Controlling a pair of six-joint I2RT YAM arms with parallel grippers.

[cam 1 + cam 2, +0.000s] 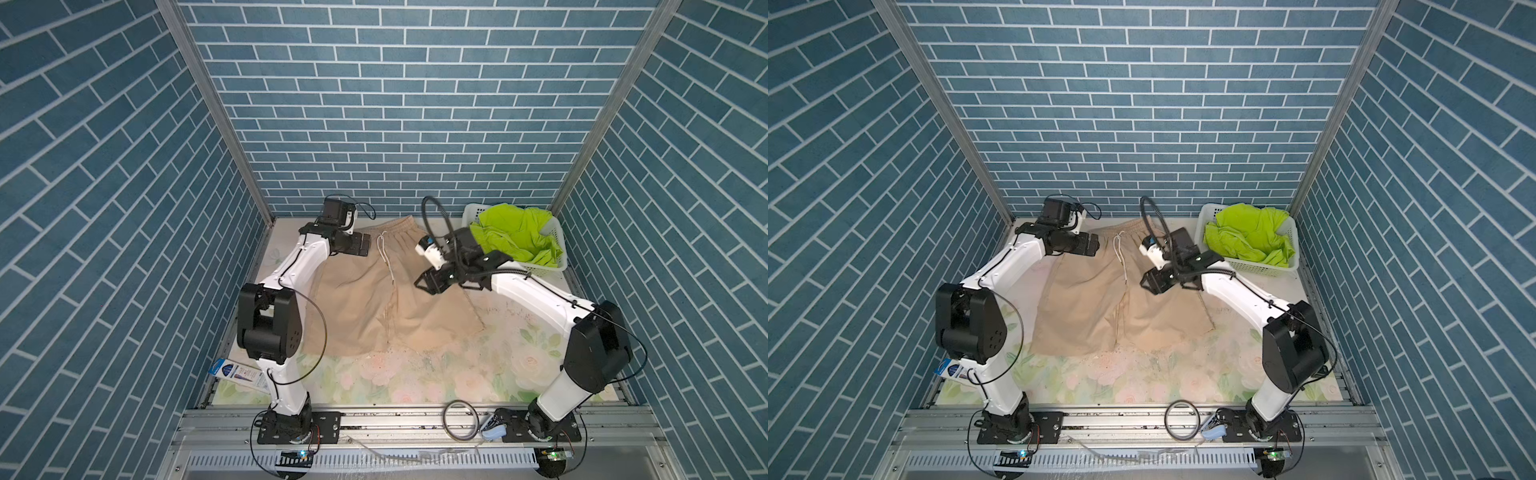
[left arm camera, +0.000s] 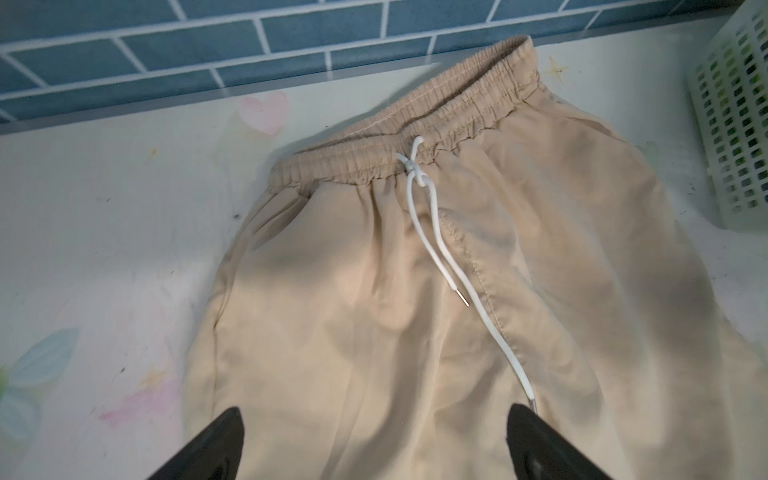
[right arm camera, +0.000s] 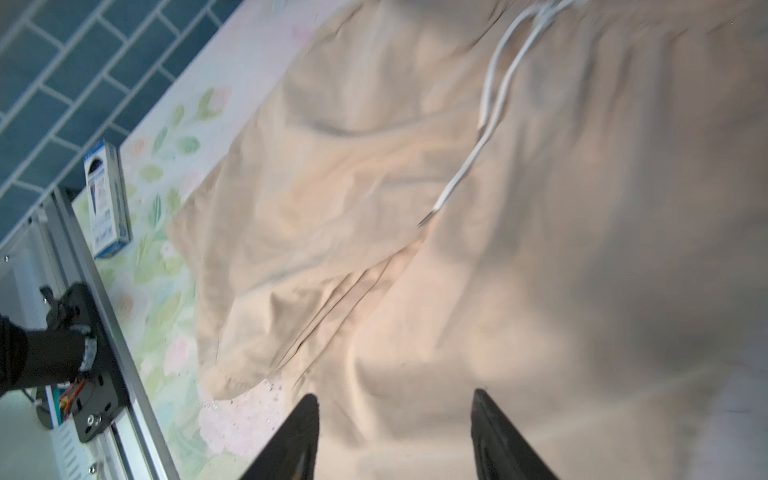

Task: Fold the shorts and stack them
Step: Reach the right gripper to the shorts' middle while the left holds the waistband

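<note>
The beige shorts lie spread flat on the floral table, waistband toward the back wall and white drawstring trailing down the front. The lime-green shorts sit crumpled in the white basket at the back right. My left gripper hovers over the beige shorts' left waistband corner, open wide and empty. My right gripper hangs above their right half, open with only fabric below.
A small blue-and-white box lies at the front left by the left arm's base. A loose cable ring rests on the front aluminium rail. Brick-patterned walls close in on three sides.
</note>
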